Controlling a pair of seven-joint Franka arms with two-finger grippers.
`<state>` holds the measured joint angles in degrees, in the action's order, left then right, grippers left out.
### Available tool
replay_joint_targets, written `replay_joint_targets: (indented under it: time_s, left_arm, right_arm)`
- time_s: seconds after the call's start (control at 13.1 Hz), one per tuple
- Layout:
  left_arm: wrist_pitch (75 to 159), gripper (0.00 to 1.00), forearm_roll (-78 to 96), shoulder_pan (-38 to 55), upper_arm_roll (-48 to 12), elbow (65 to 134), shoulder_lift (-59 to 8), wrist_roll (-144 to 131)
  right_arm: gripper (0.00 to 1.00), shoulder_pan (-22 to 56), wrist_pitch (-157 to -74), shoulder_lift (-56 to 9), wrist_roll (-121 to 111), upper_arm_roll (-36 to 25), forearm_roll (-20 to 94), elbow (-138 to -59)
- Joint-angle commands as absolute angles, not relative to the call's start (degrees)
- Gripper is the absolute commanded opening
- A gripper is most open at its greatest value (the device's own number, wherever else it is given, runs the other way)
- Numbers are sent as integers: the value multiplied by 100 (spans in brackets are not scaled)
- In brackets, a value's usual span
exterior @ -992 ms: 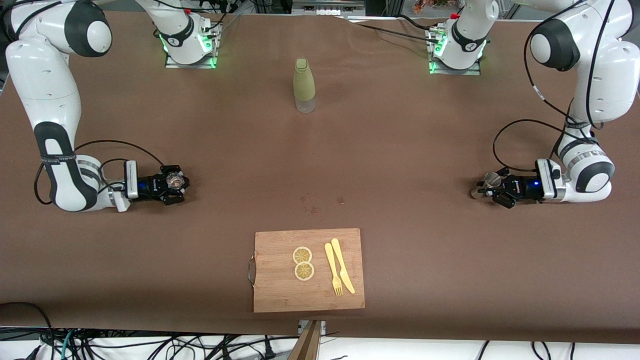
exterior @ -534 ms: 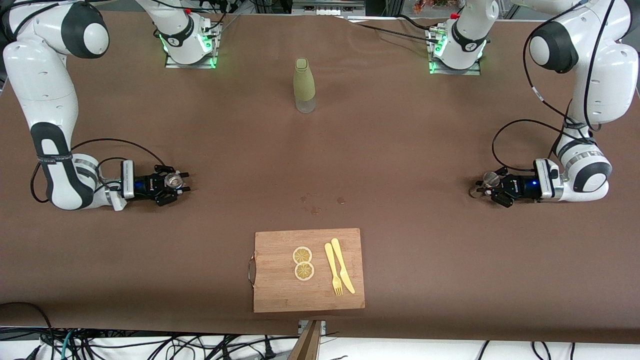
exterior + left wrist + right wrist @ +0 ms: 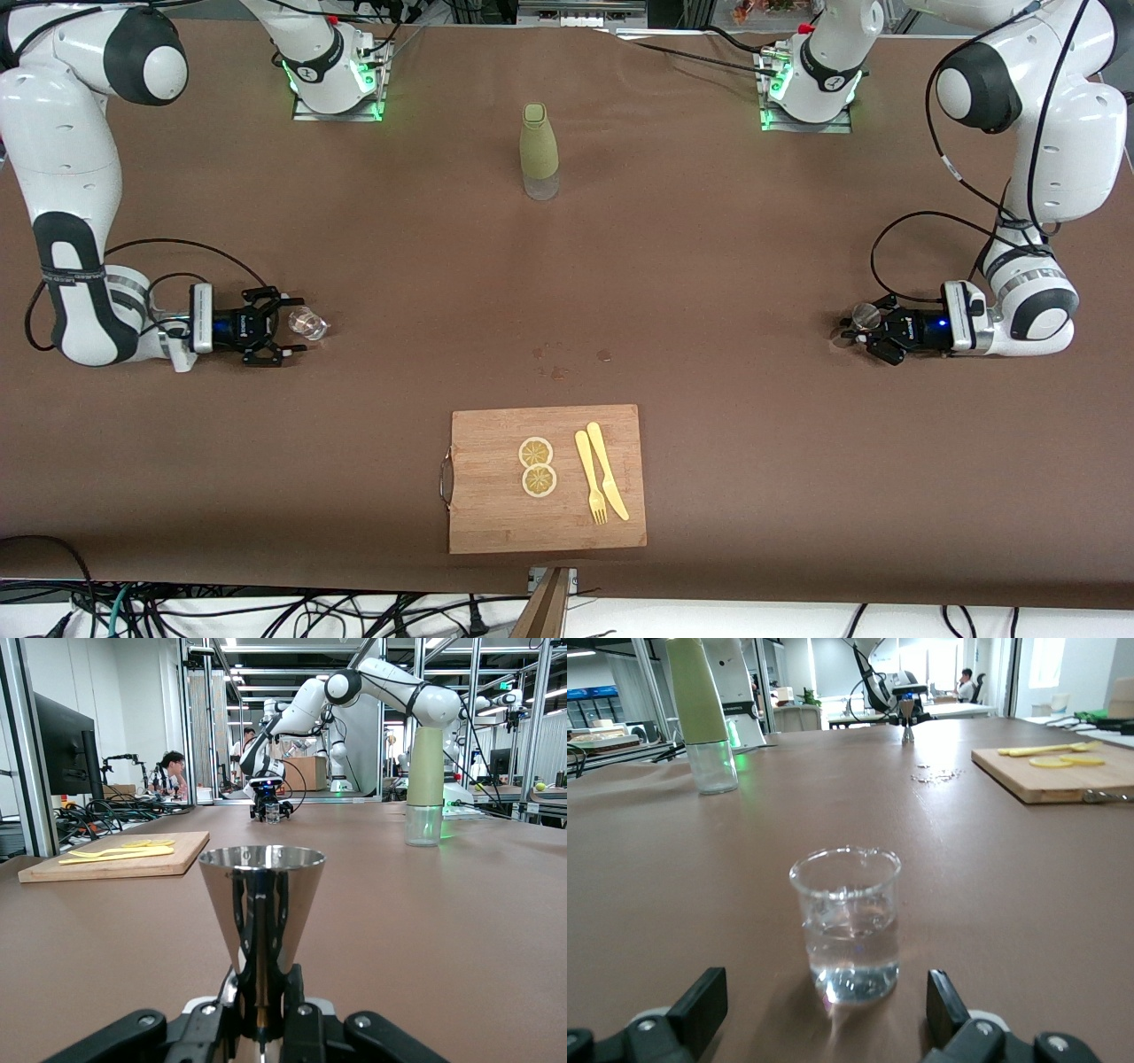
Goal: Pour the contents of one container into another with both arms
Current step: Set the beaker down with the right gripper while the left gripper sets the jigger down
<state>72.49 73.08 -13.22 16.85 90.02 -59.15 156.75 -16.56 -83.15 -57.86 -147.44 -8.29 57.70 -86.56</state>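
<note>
A small clear glass beaker (image 3: pixel 307 325) with a little clear liquid stands upright on the brown table toward the right arm's end. My right gripper (image 3: pixel 282 329) is open just short of it and touches nothing. In the right wrist view the beaker (image 3: pixel 846 921) sits ahead of the two spread fingers (image 3: pixel 700 1001). My left gripper (image 3: pixel 861 332) is low at the left arm's end of the table, shut on a steel cone-shaped jigger (image 3: pixel 865 312). In the left wrist view the jigger (image 3: pixel 261 895) stands upright, and the gripper (image 3: pixel 263 997) pinches its narrow waist.
A green-sleeved bottle (image 3: pixel 539 151) stands mid-table near the arms' bases. A wooden cutting board (image 3: pixel 496 523) with two lemon slices (image 3: pixel 537 466) and a yellow fork and knife (image 3: pixel 601 483) lies nearest the front camera. Small wet spots (image 3: pixel 556 365) mark the cloth between them.
My right gripper has opened, let go of the beaker and drawn back toward the right arm's end; the beaker stays standing on the table. The left gripper with the jigger has barely shifted.
</note>
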Motion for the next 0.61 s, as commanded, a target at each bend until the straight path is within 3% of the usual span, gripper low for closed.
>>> replay_joint_targets:
  time_s: [0.0, 0.08, 0.15, 0.53]
  left_arm:
    - [7506, 0, 7040, -1327, 1705, 8956, -5985, 16392]
    - [7549, 15, 6910, -1327, 1696, 8956, -5977, 16365]
    - [7559, 99, 6865, -1327, 1696, 8956, -5977, 16374]
    - [7559, 100, 6786, -1318, 1871, 8632, -5915, 15936]
  right_arm:
    - [100, -1687, -8130, -5354, -13978, -1150, 5442, -8648]
    - [100, -1679, -8086, -5152, -13566, -1256, 5232, -8648]
    - [100, -1679, -8069, -4968, -13100, -1292, 5047, -8648]
    - [100, -1582, -8104, -3983, -10456, -1318, 3975, -8447]
